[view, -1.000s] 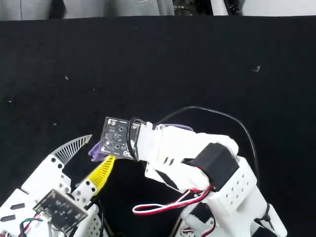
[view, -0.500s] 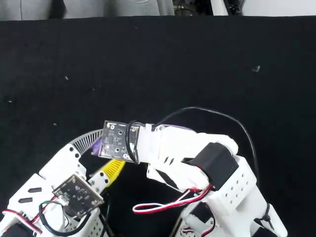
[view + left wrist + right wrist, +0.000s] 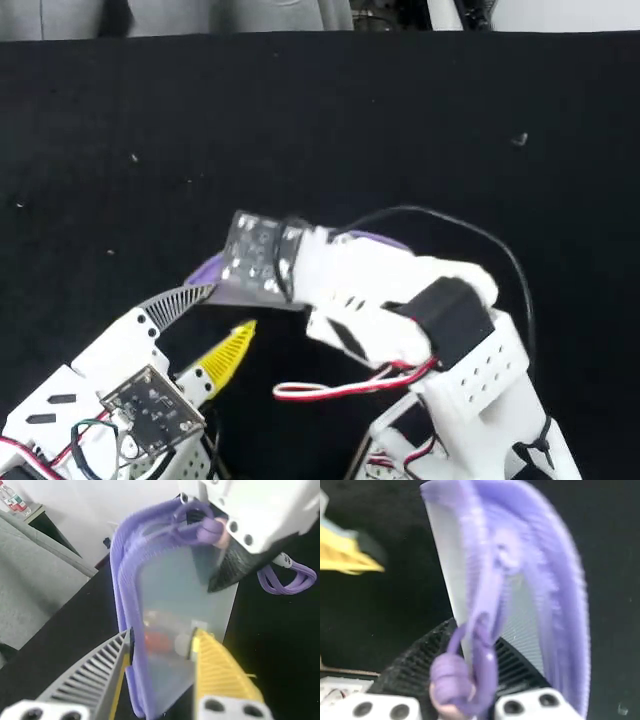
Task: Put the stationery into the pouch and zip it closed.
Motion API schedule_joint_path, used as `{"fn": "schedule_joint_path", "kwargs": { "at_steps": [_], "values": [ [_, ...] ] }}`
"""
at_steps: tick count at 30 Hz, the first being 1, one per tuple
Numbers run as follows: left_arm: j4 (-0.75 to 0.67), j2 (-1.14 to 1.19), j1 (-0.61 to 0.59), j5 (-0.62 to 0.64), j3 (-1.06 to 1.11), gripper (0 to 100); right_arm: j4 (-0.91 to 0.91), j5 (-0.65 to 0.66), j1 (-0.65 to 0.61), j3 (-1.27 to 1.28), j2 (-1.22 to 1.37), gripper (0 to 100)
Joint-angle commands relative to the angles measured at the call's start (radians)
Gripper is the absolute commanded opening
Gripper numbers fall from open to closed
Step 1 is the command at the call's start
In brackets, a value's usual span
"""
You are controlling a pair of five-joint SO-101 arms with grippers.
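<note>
Pouch [image 3: 170,605] is held up off the table [image 3: 400,120], clamped at its zip end by the right gripper [image 3: 224,541], just beside the purple pull [image 3: 210,527]. Its other end lies between the spread fingers of the left gripper [image 3: 162,639], which is not closed on it. Stationery [image 3: 160,641] is seen through the clear wall. How far the zip is shut cannot be told. Zipping is judged to be the step in hand. The free end should be pinched firmly first, so that the pouch is kept taut. The pull is then best drawn straight along the teeth, without twisting, lest the pouch be folded or dragged loose.
</note>
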Motion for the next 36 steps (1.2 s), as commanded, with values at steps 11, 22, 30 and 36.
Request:
{"fn": "schedule_joint_path", "kwargs": {
  "at_steps": [11, 22, 30, 36],
  "values": [
    [-0.002, -0.002, 0.015, 0.058, 0.035, 3, -0.118, 0.008, 0.035, -0.064, -0.01, 1.1],
    [0.132, -0.052, 0.005, 0.06, 0.036, 3, -0.529, 0.002, 0.219, -0.058, -0.004, 1.1],
    [0.144, -0.052, 0.005, 0.132, 0.038, 3, -0.747, 0.052, 0.259, -0.059, 0.042, 1.1],
    [0.147, -0.052, 0.005, 0.13, 0.038, 3, -0.718, 0.052, 0.256, 0.001, 0.143, 1.1]
  ]
}}
